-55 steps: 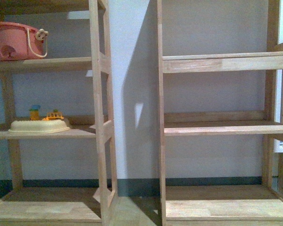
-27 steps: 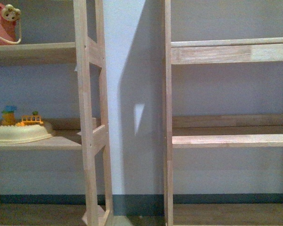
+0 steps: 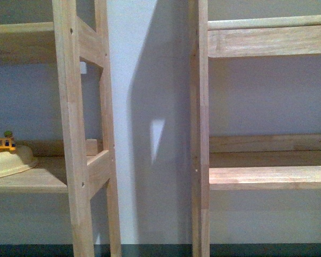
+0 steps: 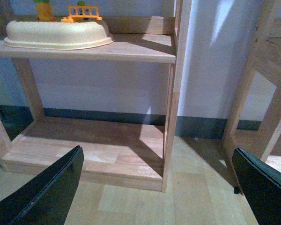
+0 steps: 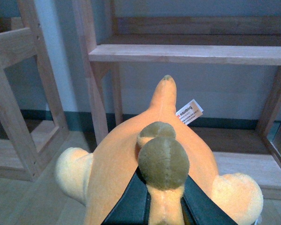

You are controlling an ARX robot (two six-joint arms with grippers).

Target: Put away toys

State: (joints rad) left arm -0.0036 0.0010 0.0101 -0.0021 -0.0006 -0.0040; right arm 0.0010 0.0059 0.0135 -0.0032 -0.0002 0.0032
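Pale wall fills the middle of the front view, with a dark baseboard along the bottom edge. Two bare wooden units flank it. The left shelf unit takes the left third of the frame, and the right shelf unit takes the right side. At the lower left edge a cream plastic toy base sits on the left unit's middle board, half cut off by the frame, with a small yellow fence on top.

From the left wrist camera, the same toy base rests on that middle board. The left gripper hangs spread wide, its black fingers far apart. Between them lie only the light wood floor and the unit's bottom board.

From the right wrist camera, the right gripper is clenched on the orange-yellow plush animal. Its dark fingers press in from either side under a round olive-brown bump. The plush is held off the floor in front of a shelf unit, probably the right one, and lower than a bare shelf board, without touching it. A white label sticks out beside its pointed tip. Whether the bump is a nose or a tail I cannot tell.
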